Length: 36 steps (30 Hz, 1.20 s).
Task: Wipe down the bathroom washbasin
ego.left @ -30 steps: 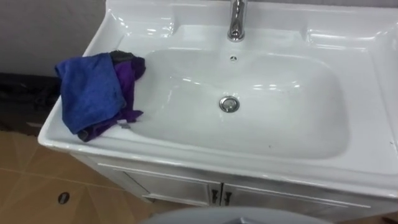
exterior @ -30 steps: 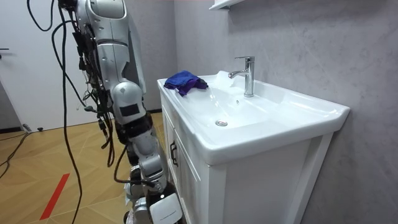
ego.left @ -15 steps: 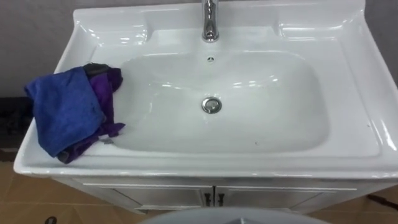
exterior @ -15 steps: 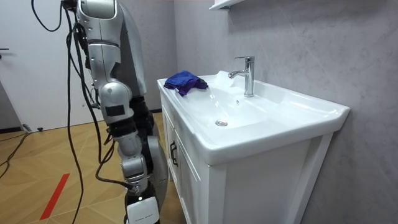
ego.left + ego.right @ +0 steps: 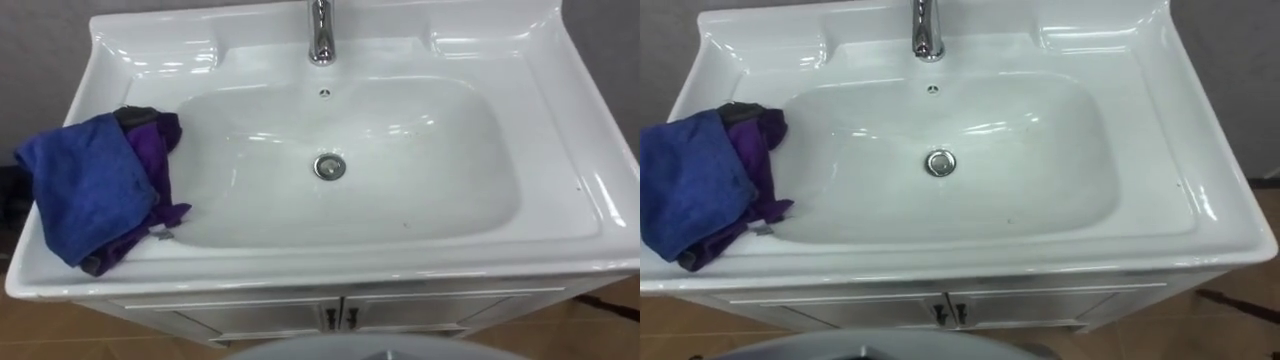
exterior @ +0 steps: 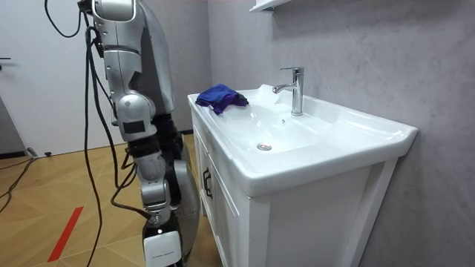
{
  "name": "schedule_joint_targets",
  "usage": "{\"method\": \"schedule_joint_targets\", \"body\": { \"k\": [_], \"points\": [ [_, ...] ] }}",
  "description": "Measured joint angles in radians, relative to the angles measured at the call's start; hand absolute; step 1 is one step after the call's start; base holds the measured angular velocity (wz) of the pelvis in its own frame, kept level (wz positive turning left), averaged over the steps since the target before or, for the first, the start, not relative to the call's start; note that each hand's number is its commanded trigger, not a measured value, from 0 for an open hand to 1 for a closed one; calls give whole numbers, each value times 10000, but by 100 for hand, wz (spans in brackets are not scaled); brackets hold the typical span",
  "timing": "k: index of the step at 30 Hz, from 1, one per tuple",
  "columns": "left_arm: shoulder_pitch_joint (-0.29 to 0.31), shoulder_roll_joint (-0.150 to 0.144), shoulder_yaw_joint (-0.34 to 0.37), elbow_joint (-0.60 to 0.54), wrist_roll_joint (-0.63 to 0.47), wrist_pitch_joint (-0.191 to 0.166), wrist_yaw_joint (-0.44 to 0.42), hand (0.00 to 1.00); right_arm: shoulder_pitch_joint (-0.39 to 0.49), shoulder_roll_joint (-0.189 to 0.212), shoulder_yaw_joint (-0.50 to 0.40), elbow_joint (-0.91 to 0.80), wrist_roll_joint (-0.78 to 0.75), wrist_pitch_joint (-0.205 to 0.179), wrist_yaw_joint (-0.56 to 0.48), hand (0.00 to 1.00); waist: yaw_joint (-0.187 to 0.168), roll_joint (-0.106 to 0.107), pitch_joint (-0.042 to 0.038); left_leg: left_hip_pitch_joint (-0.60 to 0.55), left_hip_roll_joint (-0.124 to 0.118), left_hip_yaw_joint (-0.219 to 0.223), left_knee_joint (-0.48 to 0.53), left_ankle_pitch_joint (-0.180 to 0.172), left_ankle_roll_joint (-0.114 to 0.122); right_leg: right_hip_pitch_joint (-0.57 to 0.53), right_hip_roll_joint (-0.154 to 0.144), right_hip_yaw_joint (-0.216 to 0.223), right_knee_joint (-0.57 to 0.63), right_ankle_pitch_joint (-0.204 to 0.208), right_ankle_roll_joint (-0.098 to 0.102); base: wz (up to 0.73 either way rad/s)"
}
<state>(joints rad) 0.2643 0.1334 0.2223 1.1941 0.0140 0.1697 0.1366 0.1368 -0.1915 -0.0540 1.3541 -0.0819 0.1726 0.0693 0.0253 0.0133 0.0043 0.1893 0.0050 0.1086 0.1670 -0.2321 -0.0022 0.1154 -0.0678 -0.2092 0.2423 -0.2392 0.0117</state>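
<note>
Basin [image 5: 420,200] | blue/purple cloth [image 5: 80,190] on L rim | R hand [image 6: 161,248] down by cabinet [image 6: 223,215], grip unclear | wood floor [image 6: 44,200]

The basin [image 5: 430,190] bowl lies open from front rim to back, with the flat drain [image 5: 329,166] at its middle. The tap [image 5: 320,35] stands upright at the back edge. A bunched cloth [image 5: 85,190] covers the left ledge, overhanging the bowl's left slope.
</note>
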Motion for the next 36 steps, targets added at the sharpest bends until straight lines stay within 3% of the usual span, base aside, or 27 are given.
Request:
{"method": "schedule_joint_targets", "body": {
  "k": [10,17,21,36],
  "points": [
    [-41,4,-182,-95,0,65,-123,0,-60,172,7,-212,-4,37,-16,0,-4,-211,9,45,-20,249,13,-139,229,-115,-24,215,152,19,114,-7],
    [-60,5,-358,-71,-1,209,-177,0,-140,254,4,-235,-107,42,-17,0,-223,-191,8,43,-30,254,8,-228,349,-130,-14,288,159,59,184,-1],
    [-95,6,-420,-72,29,283,-317,0,-140,278,5,-240,-103,258,-17,0,-236,-178,6,34,-31,258,-10,-266,366,-146,12,312,174,68,198,-1],
    [-232,25,-723,-114,455,523,-1295,0,-175,283,31,-377,-39,388,0,0,-275,-83,4,-39,-33,292,0,-273,369,-145,5,305,198,79,213,0]
  ]
}}
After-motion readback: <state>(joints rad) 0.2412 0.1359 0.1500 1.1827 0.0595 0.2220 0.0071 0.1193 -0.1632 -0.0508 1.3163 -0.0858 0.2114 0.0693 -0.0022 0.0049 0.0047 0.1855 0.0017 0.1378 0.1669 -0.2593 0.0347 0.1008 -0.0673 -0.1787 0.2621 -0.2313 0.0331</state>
